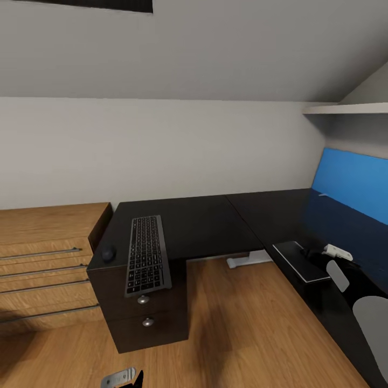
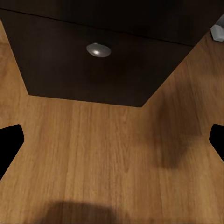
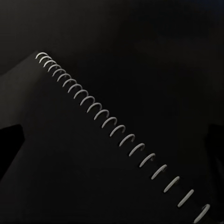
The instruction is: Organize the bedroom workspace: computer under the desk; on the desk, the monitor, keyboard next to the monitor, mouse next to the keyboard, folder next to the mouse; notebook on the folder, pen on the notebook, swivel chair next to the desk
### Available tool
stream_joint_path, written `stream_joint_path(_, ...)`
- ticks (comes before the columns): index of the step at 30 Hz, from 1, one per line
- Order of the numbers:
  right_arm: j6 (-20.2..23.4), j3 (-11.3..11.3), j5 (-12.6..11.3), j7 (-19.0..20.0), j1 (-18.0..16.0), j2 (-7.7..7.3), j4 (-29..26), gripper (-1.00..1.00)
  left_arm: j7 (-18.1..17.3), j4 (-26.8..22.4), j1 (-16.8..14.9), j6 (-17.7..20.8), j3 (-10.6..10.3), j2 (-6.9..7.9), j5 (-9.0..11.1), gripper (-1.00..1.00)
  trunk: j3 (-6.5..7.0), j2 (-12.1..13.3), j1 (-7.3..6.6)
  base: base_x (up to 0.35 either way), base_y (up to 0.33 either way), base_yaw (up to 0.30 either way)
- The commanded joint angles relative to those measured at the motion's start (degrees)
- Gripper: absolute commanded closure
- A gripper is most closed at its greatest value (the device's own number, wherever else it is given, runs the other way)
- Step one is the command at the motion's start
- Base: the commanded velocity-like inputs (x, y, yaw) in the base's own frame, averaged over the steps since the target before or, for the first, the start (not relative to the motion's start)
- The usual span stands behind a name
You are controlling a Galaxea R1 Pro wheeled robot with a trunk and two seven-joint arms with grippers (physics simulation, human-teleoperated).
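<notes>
Looking down, we see the flat dark-keyed keyboard [image 1: 146, 254] and small dark domed mouse [image 1: 109, 253] just beside it on the glossy black L-shaped desk [image 1: 210, 221]. Our left gripper [image 2: 112, 144] gapes wide above wood floor [image 2: 107, 154]; right gripper's [image 3: 112, 140] spread we cannot tell over the dark spiral-bound notebook [image 3: 70, 163].

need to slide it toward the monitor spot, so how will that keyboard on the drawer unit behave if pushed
The keyboard looks flat and rigid, so it should slide as one piece. Its near end overhangs the desk edge, so it may tip off.

Notebook [image 3: 93, 154] cut off by frame edge; R pincer [image 1: 337, 257] state unclear.
</notes>
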Motion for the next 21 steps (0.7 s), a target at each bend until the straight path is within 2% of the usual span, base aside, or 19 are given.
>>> stream_joint_path(1,0.5,-0.1,-0.9,-0.5,0.0,0.00,3.4,-1.00,0.4,-0.1,0.0,-0.2,-0.2,0.08,0.6,-1.00,-0.05,0.0,0.00,0.000,0.000,0.000)
stream_joint_path(8,0.5,0.0,-0.9,-0.5,0.0,0.00,3.4,-1.00,0.4,0.0,0.0,-0.2,-0.2,0.08,0.6,-1.00,-0.05,0.0,0.00,0.000,0.007,0.000)
stream_joint_path(14,0.5,0.0,-0.9,-0.5,0.0,0.07,3.5,-1.00,0.4,0.1,0.0,-0.2,-0.2,0.08,0.6,-1.00,-0.05,0.0,0.00,0.000,0.177,0.000)
stream_joint_path(21,0.5,0.1,-0.8,-0.5,0.0,0.09,3.5,-1.00,0.4,0.2,0.0,-0.2,-0.2,0.08,0.6,-1.00,-0.05,0.0,0.00,0.000,0.052,0.000)
